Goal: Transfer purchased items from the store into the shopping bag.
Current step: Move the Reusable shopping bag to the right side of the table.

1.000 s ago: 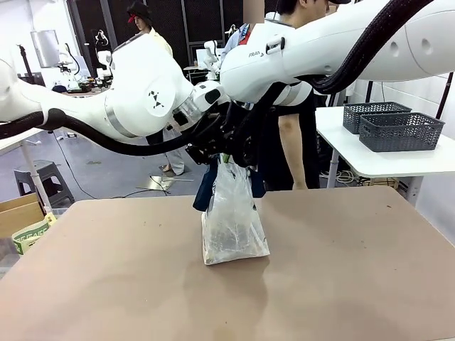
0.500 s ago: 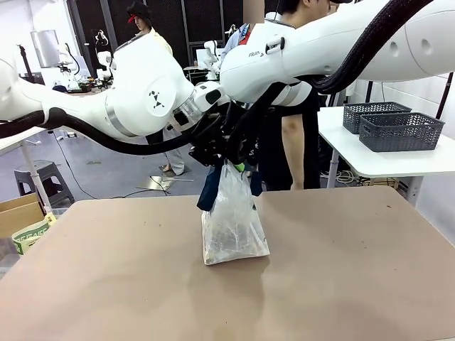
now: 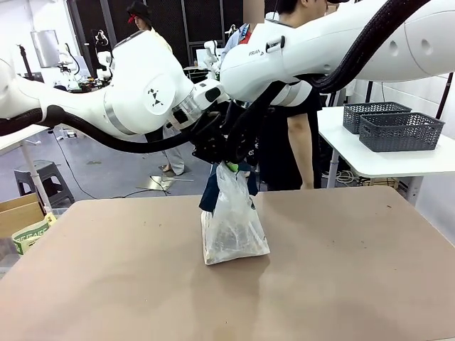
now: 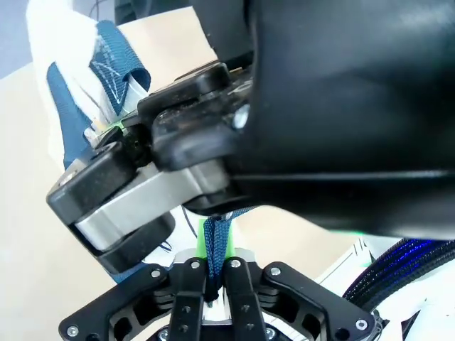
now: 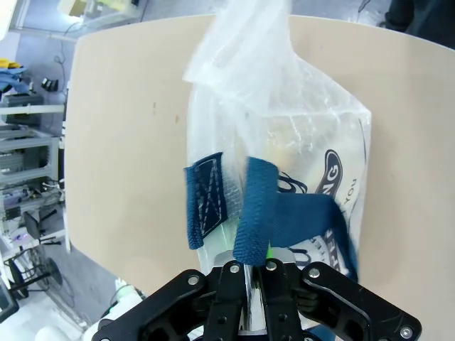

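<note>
In the upper middle of the front view, small dark letters beginning "FRAN" stand on the white right robot arm (image 3: 257,52). Right of centre in the right wrist view, the tall translucent whitish plastic shopping bag (image 5: 306,128) carries navy print: "YOU" beside a round logo, with other letters covered by its dark navy strap handle (image 5: 306,213). At the front view's lower left, green print on a tan cardboard box (image 3: 21,220) is too small to read.

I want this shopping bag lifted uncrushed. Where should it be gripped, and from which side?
Grip the navy strap handles, from above: they stand up over the shopping bag, whose thin plastic walls would likely crumple. The left gripper and right gripper each pinch a strap.
</note>
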Controlling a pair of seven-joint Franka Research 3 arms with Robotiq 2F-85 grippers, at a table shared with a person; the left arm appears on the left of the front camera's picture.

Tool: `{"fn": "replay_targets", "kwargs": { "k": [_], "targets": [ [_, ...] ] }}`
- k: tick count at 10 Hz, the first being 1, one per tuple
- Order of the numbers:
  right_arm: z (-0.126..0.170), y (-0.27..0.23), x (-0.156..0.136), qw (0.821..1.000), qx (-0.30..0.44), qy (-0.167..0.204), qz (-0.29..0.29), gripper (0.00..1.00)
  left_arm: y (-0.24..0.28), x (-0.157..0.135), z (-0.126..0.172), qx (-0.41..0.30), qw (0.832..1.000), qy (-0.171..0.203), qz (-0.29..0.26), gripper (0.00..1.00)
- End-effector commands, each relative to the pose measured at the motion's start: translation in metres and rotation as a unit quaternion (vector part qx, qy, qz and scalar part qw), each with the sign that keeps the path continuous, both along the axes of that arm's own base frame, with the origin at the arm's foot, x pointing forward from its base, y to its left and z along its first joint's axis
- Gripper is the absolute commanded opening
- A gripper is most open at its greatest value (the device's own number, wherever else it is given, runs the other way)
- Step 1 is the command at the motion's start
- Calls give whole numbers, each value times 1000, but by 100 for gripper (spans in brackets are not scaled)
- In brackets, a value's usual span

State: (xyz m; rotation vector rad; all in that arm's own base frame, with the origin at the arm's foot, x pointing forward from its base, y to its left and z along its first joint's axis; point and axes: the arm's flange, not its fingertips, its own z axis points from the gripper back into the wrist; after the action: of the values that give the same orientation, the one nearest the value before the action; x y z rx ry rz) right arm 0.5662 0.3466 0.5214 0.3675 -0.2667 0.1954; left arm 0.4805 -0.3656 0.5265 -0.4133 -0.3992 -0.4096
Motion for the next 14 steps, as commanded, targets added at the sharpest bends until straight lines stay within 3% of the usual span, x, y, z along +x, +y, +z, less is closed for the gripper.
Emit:
{"fn": "replay_targets", "kwargs": {
  "k": [1,6,8,11,14],
  "targets": [
    [1,-1,3,1000,23,-2,12,0,2,-2,5,14,1000,-1,9,0],
    [1,-7,1,998,45,-19,46,0,0,0,0,2,1000,0,-1,0],
    [7,-19,-3,996,64,-34,44,39,0,0,0,2,1000,0,-1,0],
    [8,-53,-2,996,83,-27,8,99,0,0,0,2,1000,0,-1,0],
    [7,-91,-6,996,82,-26,-35,100,0,0,0,2,1000,0,-1,0]
  ]
}}
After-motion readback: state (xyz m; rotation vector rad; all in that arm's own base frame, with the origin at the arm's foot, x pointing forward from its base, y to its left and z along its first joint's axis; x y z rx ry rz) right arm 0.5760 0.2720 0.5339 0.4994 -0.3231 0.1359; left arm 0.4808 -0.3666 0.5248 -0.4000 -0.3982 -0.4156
